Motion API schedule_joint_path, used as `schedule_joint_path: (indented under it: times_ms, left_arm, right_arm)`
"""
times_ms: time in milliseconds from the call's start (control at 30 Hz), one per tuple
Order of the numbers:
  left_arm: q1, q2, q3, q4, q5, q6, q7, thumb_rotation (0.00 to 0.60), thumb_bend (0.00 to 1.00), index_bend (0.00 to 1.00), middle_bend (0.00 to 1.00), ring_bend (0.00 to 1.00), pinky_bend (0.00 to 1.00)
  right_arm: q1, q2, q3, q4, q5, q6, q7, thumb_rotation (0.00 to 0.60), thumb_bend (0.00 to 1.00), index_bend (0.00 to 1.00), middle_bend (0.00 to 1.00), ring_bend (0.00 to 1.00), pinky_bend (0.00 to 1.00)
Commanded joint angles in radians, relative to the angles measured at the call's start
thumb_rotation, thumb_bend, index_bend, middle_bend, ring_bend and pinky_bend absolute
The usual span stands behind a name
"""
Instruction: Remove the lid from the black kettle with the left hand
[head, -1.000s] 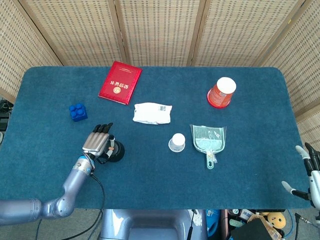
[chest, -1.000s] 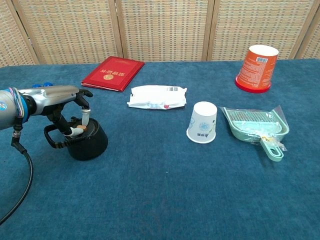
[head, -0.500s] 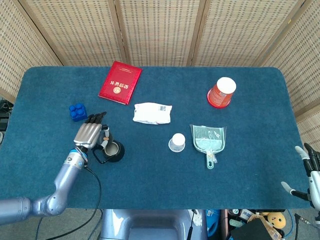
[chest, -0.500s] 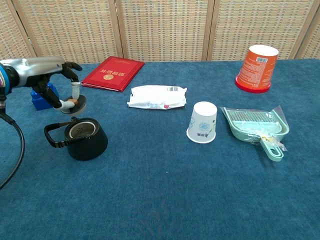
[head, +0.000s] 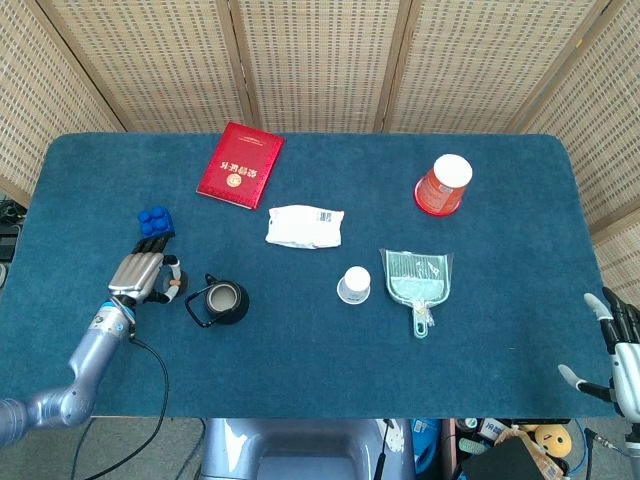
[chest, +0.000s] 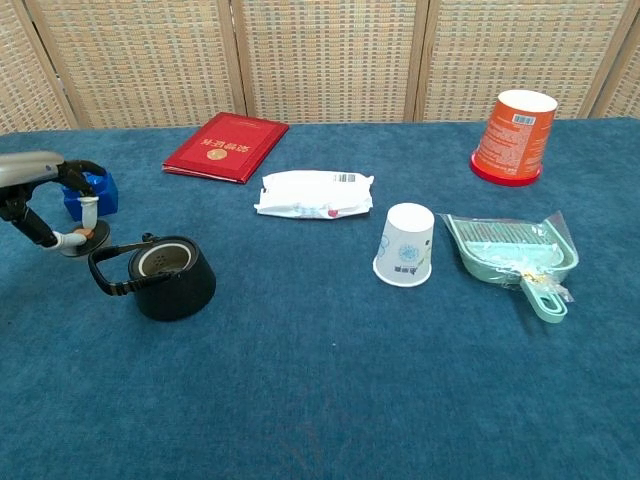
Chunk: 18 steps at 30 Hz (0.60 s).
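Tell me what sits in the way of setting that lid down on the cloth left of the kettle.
Nothing visible blocks it. The left hand holds the lid low over bare blue cloth, left of the black kettle. The blue block sits just behind, toward the screen, close enough to brush if the hand drifts back.

Blue-carpeted table (head: 300, 340) stands before woven wicker screens (head: 310, 60).

Matt black kettle (chest: 172, 282), napped blue cloth table (chest: 320, 400), glossy red booklet (chest: 226, 146), woven cane screen (chest: 330, 60), silvery metal left hand (head: 140, 277)
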Motion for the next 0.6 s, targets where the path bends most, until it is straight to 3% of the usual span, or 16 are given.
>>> schedule_joint_path:
  times_ms: [33,233,300,367,400,433,600]
  left_arm:
    - [0.038,-0.038,0.032,0.068,0.061,-0.021,-0.053,0.6,0.41,0.62,0.0,0.0,0.0]
    - [0.061,-0.077,0.039,0.11,0.063,-0.004,-0.052,0.6,0.41,0.61,0.0,0.0,0.0]
    - [0.064,-0.083,0.039,0.117,0.063,-0.004,-0.05,0.6,0.41,0.47,0.0,0.0,0.0]
    - [0.067,-0.084,0.039,0.118,0.064,-0.009,-0.05,0.6,0.4,0.12,0.0,0.0,0.0]
    - [0.069,-0.082,0.038,0.114,0.065,-0.011,-0.052,0.6,0.39,0.05,0.0,0.0,0.0]
    - [0.071,-0.077,0.036,0.107,0.069,-0.01,-0.055,0.6,0.37,0.0,0.0,0.0,0.0]
    - [0.097,-0.029,0.027,0.045,0.119,0.041,-0.082,0.6,0.31,0.0,0.0,0.0,0.0]
  right_arm:
    - [0.0,0.0,-0.001,-0.001,-0.001,0.0,-0.001,0.6,0.0,0.0,0.0,0.0,0.0]
    - [-0.001,0.002,-0.001,-0.001,-0.002,0.002,0.003,0.6,0.0,0.0,0.0,0.0,0.0]
    - [0.0,0.002,-0.001,-0.001,0.0,0.0,0.006,0.6,0.0,0.0,0.0,0.0,0.0]
    - [0.0,0.002,-0.001,0.0,0.001,-0.002,0.008,0.6,0.0,0.0,0.0,0.0,0.0]
    - [0.001,0.003,-0.001,0.0,0.001,-0.003,0.009,0.6,0.0,0.0,0.0,0.0,0.0]
    - [0.001,0.003,-0.001,0.0,0.001,-0.004,0.01,0.6,0.0,0.0,0.0,0.0,0.0]
    - [0.002,0.003,-0.001,-0.001,0.0,-0.004,0.008,0.6,0.0,0.0,0.0,0.0,0.0]
